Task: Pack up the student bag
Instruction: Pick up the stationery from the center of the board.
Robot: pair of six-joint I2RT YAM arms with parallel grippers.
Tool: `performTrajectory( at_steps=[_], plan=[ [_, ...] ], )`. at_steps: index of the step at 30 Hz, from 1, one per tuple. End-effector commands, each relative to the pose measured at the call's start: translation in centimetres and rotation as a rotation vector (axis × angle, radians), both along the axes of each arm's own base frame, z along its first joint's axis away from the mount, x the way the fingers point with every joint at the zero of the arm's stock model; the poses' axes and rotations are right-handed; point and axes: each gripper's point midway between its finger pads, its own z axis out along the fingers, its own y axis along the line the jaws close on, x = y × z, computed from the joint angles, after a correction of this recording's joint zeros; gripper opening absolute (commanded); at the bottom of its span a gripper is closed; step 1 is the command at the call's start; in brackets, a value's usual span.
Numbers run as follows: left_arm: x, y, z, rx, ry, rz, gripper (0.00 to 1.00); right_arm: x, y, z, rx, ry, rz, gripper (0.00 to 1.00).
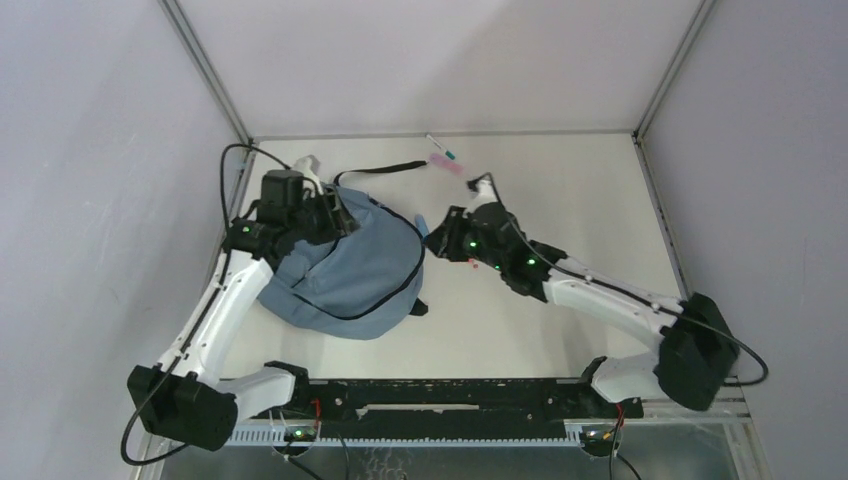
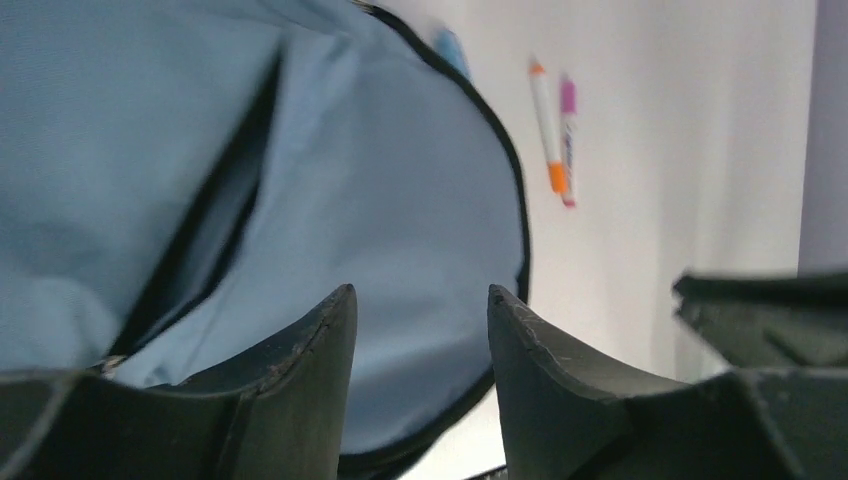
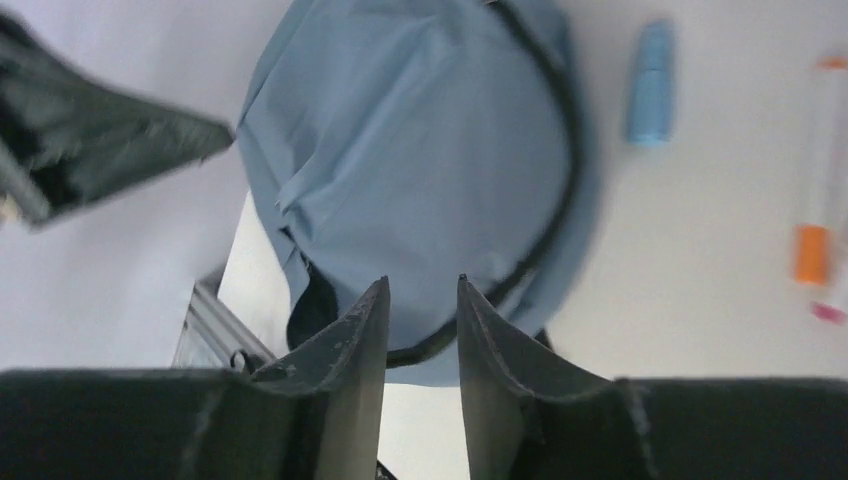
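The backpack (image 1: 345, 270) lies on the bench (image 1: 560, 190). Both hold nothing: left gripper (image 2: 420, 292) half open, right gripper (image 3: 422, 285) parted more narrowly

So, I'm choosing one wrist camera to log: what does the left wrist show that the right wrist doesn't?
Left wrist only: the pink marker full length; the right wrist catches just its tip. Right wrist only: the whole blue tube; the left wrist sees one end. Both: the bag and the orange marker.
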Motion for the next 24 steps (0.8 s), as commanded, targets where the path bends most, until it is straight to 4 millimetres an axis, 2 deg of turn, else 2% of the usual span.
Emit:
performTrajectory(
  at_steps=[1, 3, 5, 6, 10, 12, 15, 17, 19, 21, 24],
  plan=[
    [2.2, 3.7, -0.4, -0.033, 0.052, 0.194, 0.56, -1.3, 6.7, 1.3, 0.062, -0.009, 0.205, 0.28],
    [3.0, 5.5, -1.4, -0.020, 0.074, 0.277, 0.56, -1.6, 9.0, 0.2, 0.076, 0.033, 0.254, 0.16],
    [3.8, 6.9, -2.6, -0.007, 0.088, 0.351, 0.56, -1.9, 10.8, -1.5, 0.070, 0.076, 0.282, 0.12],
    [4.2, 7.6, -3.2, -0.002, 0.096, 0.384, 0.56, -1.9, 11.3, -3.0, 0.053, 0.110, 0.285, 0.10],
    [4.7, 9.2, -6.7, 0.036, 0.165, 0.452, 0.56, -2.2, 11.7, -9.8, -0.042, 0.253, 0.284, 0.06],
    [4.4, 9.2, -8.5, 0.051, 0.212, 0.449, 0.56, -2.5, 11.4, -11.2, -0.064, 0.302, 0.295, 0.04],
    [3.7, 8.8, -10.7, 0.056, 0.263, 0.430, 0.54, -2.3, 10.3, -10.2, -0.076, 0.304, 0.284, 0.03],
    [3.2, 8.6, -11.4, 0.066, 0.276, 0.421, 0.54, -1.8, 9.3, -8.0, -0.084, 0.246, 0.263, 0.05],
    [2.9, 8.4, -11.6, 0.075, 0.276, 0.408, 0.54, -1.3, 8.1, -5.3, -0.076, 0.176, 0.239, 0.08],
    [2.9, 7.9, -11.5, 0.092, 0.266, 0.386, 0.53, -0.7, 6.9, -2.8, -0.051, 0.112, 0.211, 0.17],
    [3.0, 7.8, -11.3, 0.169, 0.243, 0.380, 0.53, 0.4, 5.1, -0.7, -0.027, 0.066, 0.177, 0.22]
  ],
)
